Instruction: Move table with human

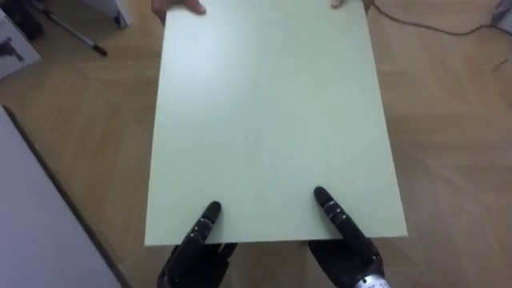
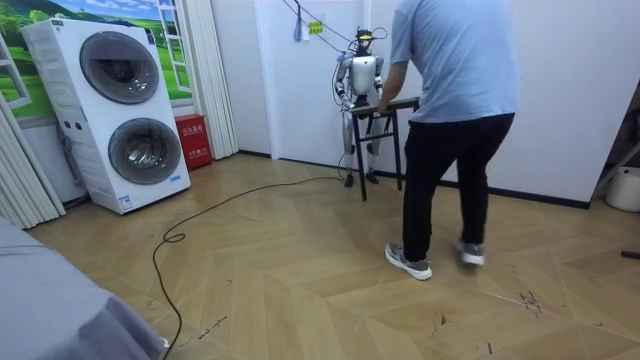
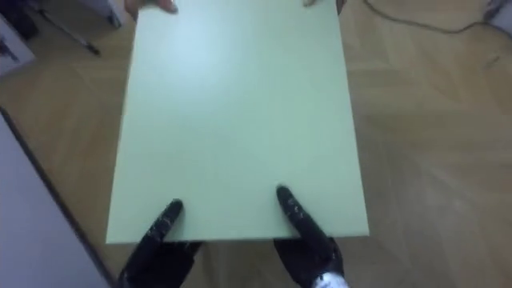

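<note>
Table sits between robot and person, pale green top running lengthwise from the near edge to the far one. In the room view it's by the white wall, with the robot at one short end and the person bent over the other. Can't tell from here whether the legs are off the floor.

Left hand is on the near edge left of centre, right hand right of centre. Each is closed on the table, thumb flat on top and the rest of the hand tucked under the edge. That reads as a clamp: thumb stops the top tipping, underside takes the load. The hands are spread apart, likely so the board can't yaw or roll.

Person's hands hold the two far corners, wider apart than the robot's. That makes sense, since each party takes one short end and the weight splits evenly.

Top looks level and bare, so there's nothing on it to slide.

My read is mid-carry or about to lift. The next step needs both ends to rise and travel together. Main risk is a mismatch in pace pulling the edge out from under the thumbs.

White panel is close on the near left, so clearance is tight on that side. Stacked washers are well off at the room view's left, out of the way.
</note>
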You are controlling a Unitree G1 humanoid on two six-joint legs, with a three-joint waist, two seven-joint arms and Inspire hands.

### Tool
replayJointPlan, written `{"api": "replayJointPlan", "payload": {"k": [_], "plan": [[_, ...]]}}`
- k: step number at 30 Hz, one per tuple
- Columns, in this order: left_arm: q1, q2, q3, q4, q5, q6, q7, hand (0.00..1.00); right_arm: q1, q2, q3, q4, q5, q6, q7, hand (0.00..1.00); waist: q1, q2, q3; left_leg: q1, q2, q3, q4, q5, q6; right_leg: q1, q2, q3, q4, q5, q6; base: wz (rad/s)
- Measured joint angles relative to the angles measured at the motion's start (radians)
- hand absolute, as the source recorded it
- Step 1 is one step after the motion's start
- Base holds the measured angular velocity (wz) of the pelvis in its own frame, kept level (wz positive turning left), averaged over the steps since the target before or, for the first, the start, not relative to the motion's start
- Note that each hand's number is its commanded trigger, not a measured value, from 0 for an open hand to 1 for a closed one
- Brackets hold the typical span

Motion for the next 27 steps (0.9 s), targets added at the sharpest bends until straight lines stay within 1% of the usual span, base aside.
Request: {"api": "replayJointPlan", "payload": {"k": [1, 4, 7, 8, 9, 10, 11, 12, 13, 14, 15, 16, 17, 18, 19, 20, 21, 23, 24, 25, 27], "plan": [[0.0, 0.0, 0.002, 0.0, -0.003, 0.0, 0.004, 1.0, -0.005, 0.001, 0.001, 0.0, -0.001, 0.005, -0.009, 1.0, 0.0, -0.004, 0.0003, 0.0, -0.003, 0.0, 0.0, 0.003, 0.005, 0.003, -0.007, -0.001, 0.001, 0.001, 0.002, 0.2], [0.006, -0.003, 0.002, 0.0, -0.009, 0.002, 0.017, 1.0, -0.011, 0.0, 0.0, 0.0, -0.015, 0.012, -0.025, 1.0, 0.003, -0.011, 0.0006, -0.001, -0.015, 0.0, 0.0, 0.008, 0.013, 0.008, -0.013, 0.0, 0.006, 0.002, 0.009, 0.21], [0.017, -0.003, 0.004, 0.0, -0.021, 0.005, 0.023, 1.0, -0.014, 0.0, 0.005, 0.0, -0.04, 0.013, -0.041, 1.0, 0.01, -0.012, 0.0009, -0.004, -0.02, 0.002, 0.009, 0.007, 0.026, 0.01, -0.029, -0.005, 0.032, 0.002, 0.011, 0.26], [0.02, -0.002, 0.004, 0.0, -0.022, 0.005, 0.026, 1.0, -0.014, 0.0, 0.007, 0.0, -0.043, 0.013, -0.049, 1.0, 0.01, -0.013, 0.0007, -0.005, -0.025, 0.001, 0.011, 0.01, 0.031, 0.01, -0.044, -0.003, 0.049, 0.0, 0.016, 0.43], [0.02, -0.002, 0.003, 0.0, -0.022, 0.006, 0.028, 1.0, -0.014, 0.0, 0.007, 0.0, -0.043, 0.013, -0.05, 1.0, 0.01, -0.015, 0.0006, -0.005, -0.03, 0.001, 0.011, 0.012, 0.035, 0.01, -0.046, -0.001, 0.061, -0.004, 0.023, 0.53], [0.019, -0.003, 0.003, 0.0, -0.022, 0.009, 0.033, 1.0, -0.013, 0.0, 0.007, 0.0, -0.043, 0.013, -0.055, 1.0, 0.009, -0.017, 0.0013, -0.005, -0.04, -0.003, 0.012, 0.015, 0.044, 0.009, -0.063, 0.001, 0.089, -0.013, 0.037, 0.61], [0.019, -0.003, 0.002, 0.0, -0.022, 0.011, 0.037, 1.0, -0.011, 0.0, 0.007, 0.0, -0.043, 0.013, -0.057, 1.0, 0.005, -0.021, 0.0011, -0.011, -0.053, -0.017, 0.018, 0.017, 0.052, 0.01, -0.08, 0.004, 0.113, -0.024, 0.054, 0.67], [0.019, -0.003, 0.001, 0.0, -0.022, 0.011, 0.038, 1.0, -0.009, 0.0, 0.007, 0.0, -0.043, 0.012, -0.057, 1.0, 0.002, -0.023, 0.0004, -0.015, -0.055, -0.031, 0.02, 0.018, 0.057, 0.011, -0.086, 0.009, 0.122, -0.029, 0.061, 0.78], [0.015, -0.003, -0.001, 0.0, -0.022, 0.011, 0.041, 1.0, -0.007, 0.0, 0.003, -0.001, -0.043, 0.012, -0.057, 1.0, -0.01, -0.024, 0.0012, -0.026, -0.07, -0.058, 0.03, 0.021, 0.063, 0.018, -0.093, 0.026, 0.125, -0.033, 0.066, 0.95], [0.011, -0.002, -0.004, 0.0, -0.02, 0.011, 0.042, 1.0, -0.005, 0.0, 0.0, -0.003, -0.04, 0.011, -0.057, 1.0, -0.027, -0.023, 0.0015, -0.044, -0.086, -0.097, 0.047, 0.02, 0.071, 0.029, -0.094, 0.043, 0.119, -0.037, 0.073, 0.99], [0.007, -0.001, -0.005, 0.0, -0.019, 0.01, 0.042, 1.0, -0.003, 0.002, 0.0, -0.005, -0.039, 0.009, -0.057, 1.0, -0.034, -0.024, 0.0011, -0.053, -0.092, -0.118, 0.053, 0.021, 0.073, 0.034, -0.094, 0.056, 0.117, -0.041, 0.077, 1.09], [0.003, -0.001, -0.005, 0.0, -0.014, 0.009, 0.044, 1.0, 0.001, 0.004, 0.001, -0.005, -0.035, 0.002, -0.057, 1.0, -0.047, -0.026, 0.0014, -0.06, -0.108, -0.152, 0.057, 0.026, 0.081, 0.048, -0.094, 0.078, 0.108, -0.043, 0.081, 0.92], [0.003, -0.005, -0.005, 0.001, -0.013, 0.0, 0.044, 1.0, 0.002, 0.008, 0.002, -0.006, -0.033, -0.001, -0.057, 1.0, -0.049, -0.027, 0.0017, -0.066, -0.123, -0.173, 0.062, 0.028, 0.084, 0.058, -0.091, 0.109, 0.092, -0.045, 0.085, 0.8], [0.003, -0.006, -0.005, 0.001, -0.013, -0.006, 0.044, 1.0, 0.002, 0.01, 0.001, -0.006, -0.033, -0.001, -0.057, 1.0, -0.049, -0.027, 0.0018, -0.07, -0.127, -0.181, 0.065, 0.028, 0.084, 0.064, -0.089, 0.121, 0.08, -0.046, 0.086, 0.53], [0.003, -0.003, -0.003, -0.001, -0.013, -0.011, 0.042, 1.0, 0.001, 0.01, 0.0, -0.006, -0.036, -0.001, -0.057, 1.0, -0.049, -0.027, 0.0019, -0.079, -0.138, -0.201, 0.069, 0.029, 0.085, 0.075, -0.086, 0.13, 0.059, -0.049, 0.092, 0.47], [0.003, 0.004, -0.001, -0.005, -0.012, -0.011, 0.042, 1.0, 0.003, 0.015, 0.002, -0.006, -0.036, -0.001, -0.057, 1.0, -0.047, -0.029, 0.0021, -0.085, -0.143, -0.214, 0.074, 0.029, 0.085, 0.087, -0.082, 0.143, 0.041, -0.051, 0.094, 0.48], [0.004, 0.007, 0.0, -0.006, -0.01, -0.011, 0.042, 1.0, 0.005, 0.018, 0.003, -0.006, -0.035, -0.001, -0.057, 1.0, -0.045, -0.03, 0.0025, -0.086, -0.144, -0.224, 0.075, 0.029, 0.085, 0.095, -0.078, 0.144, 0.032, -0.05, 0.094, 0.51], [0.005, 0.007, 0.003, -0.007, -0.003, -0.011, 0.043, 1.0, 0.009, 0.024, 0.009, -0.006, -0.033, -0.002, -0.058, 1.0, -0.044, -0.041, 0.0037, -0.085, -0.153, -0.257, 0.077, 0.03, 0.083, 0.12, -0.069, 0.144, -0.001, -0.05, 0.094, 0.53], [0.005, 0.005, 0.002, -0.007, -0.002, -0.011, 0.044, 1.0, 0.008, 0.027, 0.008, -0.006, -0.033, -0.002, -0.059, 1.0, -0.043, -0.043, 0.0047, -0.086, -0.154, -0.262, 0.079, 0.03, 0.083, 0.127, -0.067, 0.144, -0.01, -0.05, 0.094, 0.48], [0.006, 0.002, 0.002, -0.007, -0.001, -0.011, 0.045, 1.0, 0.007, 0.026, 0.008, -0.006, -0.034, -0.003, -0.059, 1.0, -0.04, -0.046, 0.0054, -0.089, -0.158, -0.277, 0.082, 0.03, 0.082, 0.138, -0.063, 0.144, -0.022, -0.05, 0.094, 0.38], [0.006, 0.0, 0.003, -0.007, -0.001, -0.011, 0.046, 1.0, 0.007, 0.026, 0.009, -0.006, -0.034, -0.009, -0.059, 1.0, -0.026, -0.052, 0.0081, -0.091, -0.157, -0.284, 0.082, 0.032, 0.078, 0.141, -0.058, 0.142, -0.022, -0.05, 0.094, 0.35]]}}
